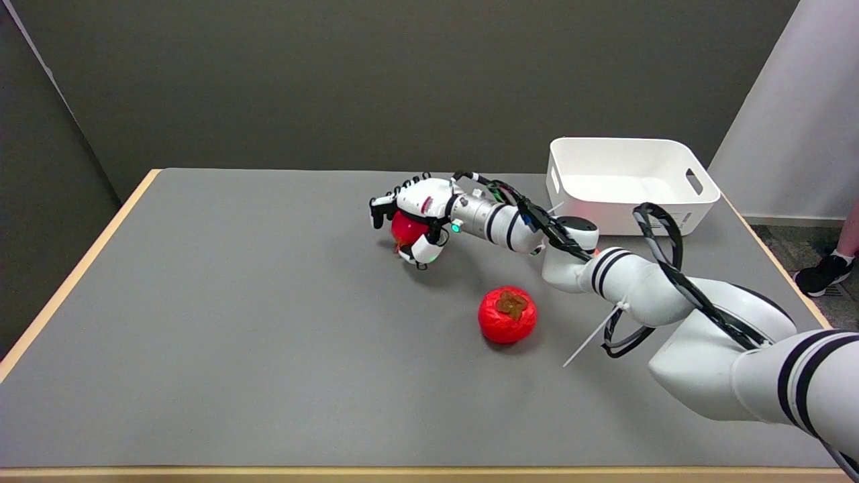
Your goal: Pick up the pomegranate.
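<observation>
Now the right hand point(416, 215) wraps around the pomegranate point(407, 228) near the middle of the table's far edge — fingers over the top, thumb under. It looks round, hard and smooth, maybe slippery — so hold it around its fat middle.

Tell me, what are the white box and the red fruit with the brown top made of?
The white box looks like plastic: smooth, even walls, moulded handle holes. The red fruit is glossy, with crinkly highlights and a flat brown top, so it is probably a plastic or foam fake, though I cannot be sure.
</observation>
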`<state>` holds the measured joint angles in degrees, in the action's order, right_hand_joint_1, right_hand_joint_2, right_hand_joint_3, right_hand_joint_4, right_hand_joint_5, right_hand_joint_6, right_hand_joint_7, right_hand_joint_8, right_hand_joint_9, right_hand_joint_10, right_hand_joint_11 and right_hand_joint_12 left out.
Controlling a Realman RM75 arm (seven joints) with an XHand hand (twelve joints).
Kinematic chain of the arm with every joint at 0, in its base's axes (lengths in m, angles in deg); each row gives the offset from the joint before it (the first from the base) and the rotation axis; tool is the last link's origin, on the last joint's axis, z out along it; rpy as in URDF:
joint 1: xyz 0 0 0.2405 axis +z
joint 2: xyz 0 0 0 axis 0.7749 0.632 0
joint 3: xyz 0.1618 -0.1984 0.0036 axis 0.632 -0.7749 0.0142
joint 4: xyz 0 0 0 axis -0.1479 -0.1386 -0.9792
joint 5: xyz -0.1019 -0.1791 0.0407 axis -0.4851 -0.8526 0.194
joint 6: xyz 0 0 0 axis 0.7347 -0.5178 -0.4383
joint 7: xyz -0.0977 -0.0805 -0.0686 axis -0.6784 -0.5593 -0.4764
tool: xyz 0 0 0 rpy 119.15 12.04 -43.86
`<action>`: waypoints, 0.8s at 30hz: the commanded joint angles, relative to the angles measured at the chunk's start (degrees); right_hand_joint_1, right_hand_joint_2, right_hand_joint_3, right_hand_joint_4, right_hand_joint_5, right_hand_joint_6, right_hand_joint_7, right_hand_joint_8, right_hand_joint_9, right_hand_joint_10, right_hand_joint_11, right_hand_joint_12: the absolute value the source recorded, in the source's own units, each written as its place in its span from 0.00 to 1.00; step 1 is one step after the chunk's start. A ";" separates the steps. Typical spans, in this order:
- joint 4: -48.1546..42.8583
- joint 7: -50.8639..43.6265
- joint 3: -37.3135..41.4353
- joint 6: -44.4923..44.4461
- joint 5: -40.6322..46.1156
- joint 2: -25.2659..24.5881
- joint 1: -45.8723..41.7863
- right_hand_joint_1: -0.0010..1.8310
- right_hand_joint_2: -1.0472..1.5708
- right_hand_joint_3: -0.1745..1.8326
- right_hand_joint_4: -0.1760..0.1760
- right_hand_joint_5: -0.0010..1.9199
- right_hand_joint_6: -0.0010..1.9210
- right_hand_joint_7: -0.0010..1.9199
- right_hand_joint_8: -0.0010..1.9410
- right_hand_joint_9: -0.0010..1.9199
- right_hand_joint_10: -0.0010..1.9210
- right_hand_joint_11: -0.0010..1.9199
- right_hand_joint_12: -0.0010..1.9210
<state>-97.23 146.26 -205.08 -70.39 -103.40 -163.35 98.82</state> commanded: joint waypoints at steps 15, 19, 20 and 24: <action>-3.41 -2.79 9.48 -12.16 1.62 2.83 -2.10 0.63 0.86 0.19 0.18 0.29 0.92 0.40 0.66 0.33 0.58 0.35 0.83; -3.51 -2.79 9.64 -12.65 2.32 3.56 -2.28 0.63 0.86 0.19 0.20 0.29 0.91 0.40 0.65 0.34 0.57 0.35 0.82; -3.51 -2.79 9.72 -12.81 2.32 3.71 -2.41 0.63 0.86 0.18 0.21 0.29 0.90 0.41 0.65 0.34 0.57 0.36 0.82; -3.59 -2.79 11.04 -13.42 2.32 4.34 -2.83 0.63 0.86 0.20 0.21 0.29 0.90 0.41 0.65 0.35 0.57 0.36 0.82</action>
<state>-99.59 143.85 -198.19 -79.82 -102.28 -161.33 97.29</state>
